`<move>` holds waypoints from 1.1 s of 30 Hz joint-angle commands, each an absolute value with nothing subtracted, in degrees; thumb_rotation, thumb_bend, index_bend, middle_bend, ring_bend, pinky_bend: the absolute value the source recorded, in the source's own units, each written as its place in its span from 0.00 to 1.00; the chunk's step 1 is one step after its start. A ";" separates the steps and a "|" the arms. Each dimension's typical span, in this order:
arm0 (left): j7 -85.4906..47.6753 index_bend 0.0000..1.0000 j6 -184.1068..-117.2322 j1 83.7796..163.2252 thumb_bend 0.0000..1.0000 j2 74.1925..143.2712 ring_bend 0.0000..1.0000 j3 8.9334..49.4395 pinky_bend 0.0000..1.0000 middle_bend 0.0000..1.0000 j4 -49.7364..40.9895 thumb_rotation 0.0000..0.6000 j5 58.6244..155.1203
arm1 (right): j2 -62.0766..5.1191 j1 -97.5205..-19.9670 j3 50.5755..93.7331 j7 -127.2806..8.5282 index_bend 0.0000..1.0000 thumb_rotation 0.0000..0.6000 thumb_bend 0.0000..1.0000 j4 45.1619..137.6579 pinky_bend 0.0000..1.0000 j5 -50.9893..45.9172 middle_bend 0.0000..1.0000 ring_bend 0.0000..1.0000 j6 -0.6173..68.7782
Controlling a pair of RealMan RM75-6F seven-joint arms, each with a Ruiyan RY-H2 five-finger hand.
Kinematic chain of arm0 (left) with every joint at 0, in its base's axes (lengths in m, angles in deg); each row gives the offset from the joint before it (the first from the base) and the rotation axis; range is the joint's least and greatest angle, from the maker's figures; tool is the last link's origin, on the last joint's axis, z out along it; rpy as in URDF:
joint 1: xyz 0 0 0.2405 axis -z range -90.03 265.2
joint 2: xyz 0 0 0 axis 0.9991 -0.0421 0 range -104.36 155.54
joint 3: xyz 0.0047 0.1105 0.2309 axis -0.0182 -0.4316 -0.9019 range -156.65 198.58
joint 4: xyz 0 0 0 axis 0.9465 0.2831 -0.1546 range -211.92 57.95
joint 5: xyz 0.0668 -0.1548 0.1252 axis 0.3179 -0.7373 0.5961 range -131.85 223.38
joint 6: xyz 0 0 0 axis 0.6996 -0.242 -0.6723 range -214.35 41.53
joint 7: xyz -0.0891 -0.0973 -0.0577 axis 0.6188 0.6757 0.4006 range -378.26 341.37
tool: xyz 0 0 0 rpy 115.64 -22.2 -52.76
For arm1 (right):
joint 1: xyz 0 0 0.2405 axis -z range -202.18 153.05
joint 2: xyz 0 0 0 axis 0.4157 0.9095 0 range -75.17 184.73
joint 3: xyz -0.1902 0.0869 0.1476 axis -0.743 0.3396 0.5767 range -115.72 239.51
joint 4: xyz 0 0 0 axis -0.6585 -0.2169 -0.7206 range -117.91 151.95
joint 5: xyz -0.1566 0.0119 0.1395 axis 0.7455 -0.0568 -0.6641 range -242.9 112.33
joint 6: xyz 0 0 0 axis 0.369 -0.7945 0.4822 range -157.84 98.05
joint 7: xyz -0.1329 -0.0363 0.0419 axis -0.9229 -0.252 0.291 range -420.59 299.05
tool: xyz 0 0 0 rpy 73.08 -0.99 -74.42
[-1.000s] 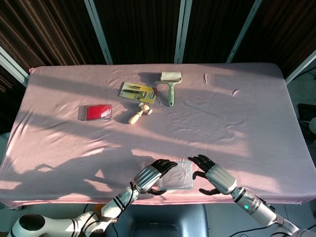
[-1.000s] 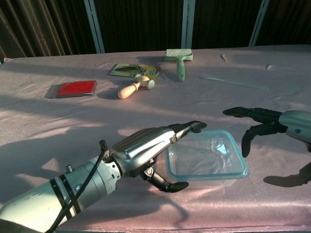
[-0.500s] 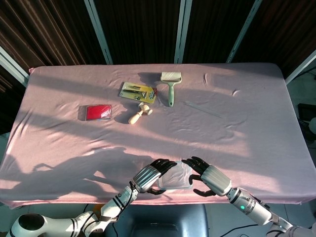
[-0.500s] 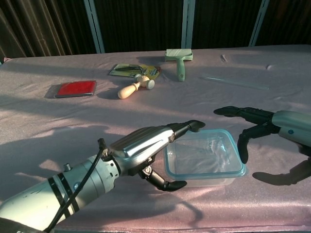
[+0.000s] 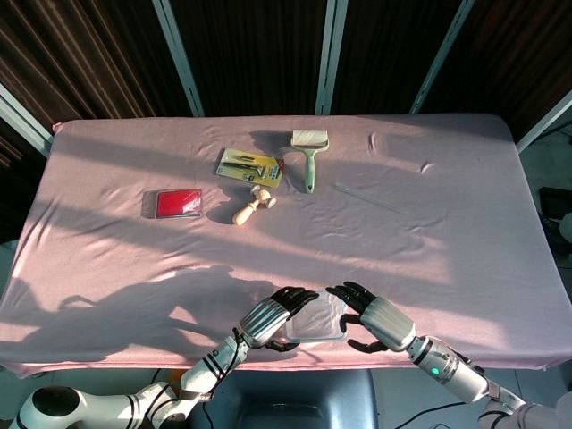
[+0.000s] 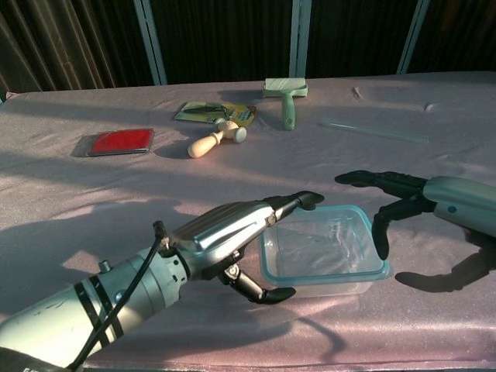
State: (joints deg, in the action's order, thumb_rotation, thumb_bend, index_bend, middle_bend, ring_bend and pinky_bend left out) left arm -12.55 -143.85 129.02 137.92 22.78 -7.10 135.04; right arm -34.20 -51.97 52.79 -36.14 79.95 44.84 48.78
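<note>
We see a clear plastic box (image 6: 324,249) with a blue-green rim and rounded corners lying near the front edge of the surface (image 5: 447,241), which is draped in a pink, softly wrinkled cloth. Our left hand (image 6: 232,232), silver-shelled with black fingertips, lies at the box's left side: its fingers (image 6: 298,201) reach over the far-left corner of the rim and its thumb curls low beside the wall, yet we cannot tell whether it actually grips or only touches. Our right hand (image 6: 403,203) is at the box's right side with its dark fingers spread wide and curved downward, one fingertip just beside the right rim; it holds nothing. In the head view the two hands (image 5: 271,319) (image 5: 371,319) flank the box (image 5: 315,320) closely from either side. Well apart, toward the far side, lie a flat red rectangular case (image 5: 177,203) in a glossy frame, a turned wooden stamp handle (image 5: 251,206) on its side, a yellow carded pack of metal tools (image 5: 249,166), a pale green roller (image 5: 309,152) with a white fuzzy head and a long handle, and a thin clear rod (image 5: 366,197) lying slantwise on the cloth.
</note>
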 commanded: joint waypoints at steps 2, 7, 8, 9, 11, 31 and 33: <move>-12.59 0.00 -143.85 129.04 0.28 137.89 0.44 22.81 0.32 0.53 -7.10 1.00 134.97 | -34.47 -52.20 52.73 -36.10 0.64 1.00 0.43 79.79 0.00 44.59 0.07 0.00 48.79; -12.66 0.00 -143.86 129.15 0.28 137.66 0.44 23.03 0.32 0.53 -6.92 1.00 134.79 | -34.77 -52.66 52.35 -35.71 0.64 1.00 0.43 79.80 0.00 44.29 0.07 0.00 48.40; -12.66 0.00 -143.82 129.17 0.28 137.58 0.44 23.06 0.32 0.53 -6.87 1.00 134.73 | -34.85 -52.80 52.25 -35.65 0.64 1.00 0.43 79.79 0.00 44.23 0.07 0.00 48.23; -12.67 0.00 -143.79 129.18 0.28 137.48 0.44 23.06 0.32 0.53 -6.80 1.00 134.69 | -34.92 -52.94 52.09 -35.57 0.64 1.00 0.44 79.80 0.00 44.26 0.07 0.00 48.03; -12.66 0.00 -143.80 129.20 0.28 137.27 0.44 23.07 0.32 0.53 -6.62 1.00 134.65 | -35.04 -53.12 51.87 -35.43 0.64 1.00 0.44 79.82 0.00 44.22 0.07 0.00 47.88; -13.16 0.00 -143.61 129.27 0.28 136.88 0.44 22.82 0.32 0.53 -5.83 1.00 134.38 | -36.08 -53.66 51.52 -34.99 0.65 1.00 0.46 79.04 0.00 43.67 0.08 0.00 49.19; -13.17 0.00 -143.61 129.28 0.28 136.88 0.44 22.79 0.32 0.53 -5.79 1.00 134.40 | -36.19 -53.73 51.50 -34.83 0.66 1.00 0.46 78.96 0.00 43.60 0.08 0.00 49.14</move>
State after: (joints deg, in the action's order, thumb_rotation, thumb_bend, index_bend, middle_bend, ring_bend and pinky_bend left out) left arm -13.17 -143.61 129.28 136.88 22.80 -5.79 134.40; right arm -36.14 -53.70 51.51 -34.90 78.99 43.62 49.16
